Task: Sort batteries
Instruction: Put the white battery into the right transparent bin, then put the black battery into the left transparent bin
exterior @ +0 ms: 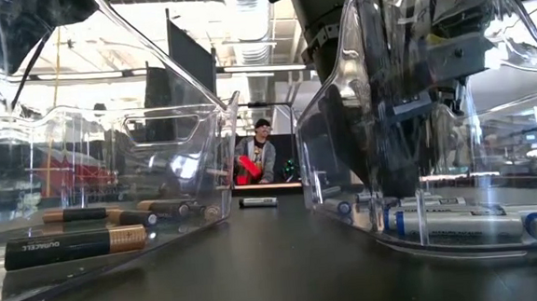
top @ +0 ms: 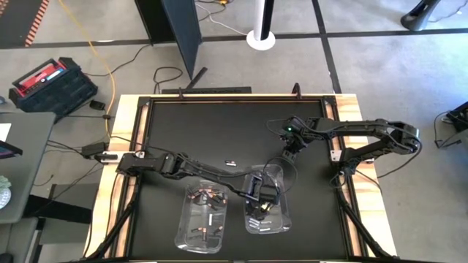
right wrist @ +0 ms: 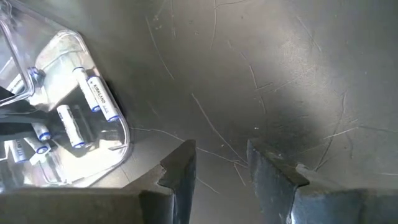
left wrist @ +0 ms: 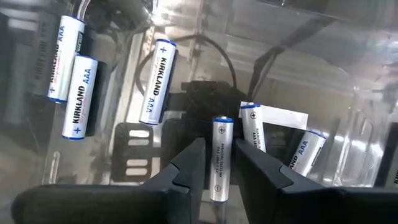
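The black matte surface [top: 234,124] carries two clear plastic bins side by side at its near edge. The left clear bin [top: 203,218] holds the dark, copper-ended batteries [exterior: 74,246]; the right clear bin [top: 266,204] holds the white, blue-capped batteries [left wrist: 157,81].

The left arm reaches across from its own side and hangs its left gripper [left wrist: 217,165] inside the right bin. Between its two dark fingers stands one white AAA battery [left wrist: 219,158], its long axis running along the fingers and pointing down toward the bin floor, where other white cells lie scattered at odd angles. The jaws stand a little apart with the cell in the gap, and whether they pinch it or have let go cannot be told.

One lone battery [top: 230,162] lies on the bare surface between the two arms, behind the bins, its long axis crosswise. It seems nearer to the left arm.

The right gripper [right wrist: 221,165] waits over bare surface behind the right bin, jaws parted and empty.
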{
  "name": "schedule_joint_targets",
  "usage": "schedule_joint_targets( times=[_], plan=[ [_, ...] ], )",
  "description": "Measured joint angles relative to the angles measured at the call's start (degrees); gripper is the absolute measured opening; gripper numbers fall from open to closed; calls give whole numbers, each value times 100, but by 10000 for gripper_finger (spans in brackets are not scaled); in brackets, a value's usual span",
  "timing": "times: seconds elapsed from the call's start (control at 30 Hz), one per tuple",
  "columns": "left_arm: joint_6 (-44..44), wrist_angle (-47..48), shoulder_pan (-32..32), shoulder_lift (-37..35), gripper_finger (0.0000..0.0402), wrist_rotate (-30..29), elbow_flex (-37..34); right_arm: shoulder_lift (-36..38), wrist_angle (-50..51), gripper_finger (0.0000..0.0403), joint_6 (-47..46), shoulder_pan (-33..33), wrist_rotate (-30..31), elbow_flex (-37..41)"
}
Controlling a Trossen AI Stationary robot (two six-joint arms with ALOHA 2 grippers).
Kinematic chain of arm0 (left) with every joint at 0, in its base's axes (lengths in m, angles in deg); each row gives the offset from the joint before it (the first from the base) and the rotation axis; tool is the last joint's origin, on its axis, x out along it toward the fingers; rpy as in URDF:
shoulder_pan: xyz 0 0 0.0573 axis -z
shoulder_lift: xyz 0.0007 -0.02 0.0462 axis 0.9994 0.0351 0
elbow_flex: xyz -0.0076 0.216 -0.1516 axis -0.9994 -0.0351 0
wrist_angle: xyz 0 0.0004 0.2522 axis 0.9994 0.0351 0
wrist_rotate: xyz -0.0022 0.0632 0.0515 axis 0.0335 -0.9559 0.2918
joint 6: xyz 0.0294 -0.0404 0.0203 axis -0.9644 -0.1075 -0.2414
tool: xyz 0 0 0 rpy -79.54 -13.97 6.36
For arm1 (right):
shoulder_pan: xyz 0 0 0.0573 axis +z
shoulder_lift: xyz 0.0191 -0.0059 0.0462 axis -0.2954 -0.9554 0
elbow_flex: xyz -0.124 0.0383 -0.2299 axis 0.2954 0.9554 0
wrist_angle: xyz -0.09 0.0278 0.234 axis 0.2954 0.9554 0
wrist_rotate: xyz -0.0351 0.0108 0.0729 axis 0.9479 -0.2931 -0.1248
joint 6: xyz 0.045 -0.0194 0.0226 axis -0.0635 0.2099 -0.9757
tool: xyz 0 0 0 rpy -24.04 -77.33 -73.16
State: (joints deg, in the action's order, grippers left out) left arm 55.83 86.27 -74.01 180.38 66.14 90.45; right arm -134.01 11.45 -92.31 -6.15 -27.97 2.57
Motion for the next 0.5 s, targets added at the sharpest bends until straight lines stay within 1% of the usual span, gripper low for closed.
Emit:
schedule_joint_targets(
  times=[0.2, 0.33, 0.4, 0.5],
  plan=[
    [92, 66, -25, -19, 97, 277, 48, 1, 0, 162, 9, 0, 0, 0],
    [188, 116, -71, -60, 98, 421, 317, 0, -5, 162, 9, 0, 0, 0],
    [203, -28, -114, -229, 98, 455, 299, 0, -18, 162, 9, 0, 0, 0],
    [214, 93, -178, -477, 98, 450, 324, 0, -28, 162, 9, 0, 0, 0]
  ],
)
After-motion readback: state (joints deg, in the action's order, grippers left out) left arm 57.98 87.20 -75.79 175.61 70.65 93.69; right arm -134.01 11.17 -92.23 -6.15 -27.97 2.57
